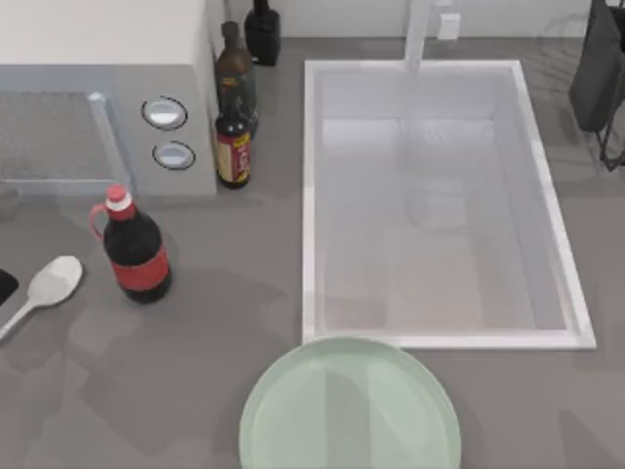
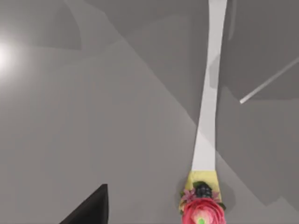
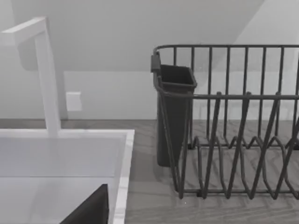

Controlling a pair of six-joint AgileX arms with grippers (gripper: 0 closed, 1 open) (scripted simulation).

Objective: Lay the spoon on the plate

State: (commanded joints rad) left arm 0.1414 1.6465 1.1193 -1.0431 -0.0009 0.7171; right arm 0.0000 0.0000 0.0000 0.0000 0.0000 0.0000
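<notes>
As seen from above, the spoon (image 1: pixel 49 288) lies flat on the table, well apart from the plate (image 1: pixel 350 408), beside a cola bottle (image 1: pixel 135 250).

Left wrist view: one dark finger edge of the left gripper (image 2: pixel 88 211) shows beside the spoon's handle; whether the jaws are spread or pressed together cannot be told.

Right wrist view: the right gripper (image 3: pixel 88 210) sits parked facing a dish rack (image 3: pixel 233 126), far from the spoon; jaw state cannot be told.

Judgement: the spoon looks light, rigid and smooth, so liable to slip. Grip across the thin handle close to the bowl.
</notes>
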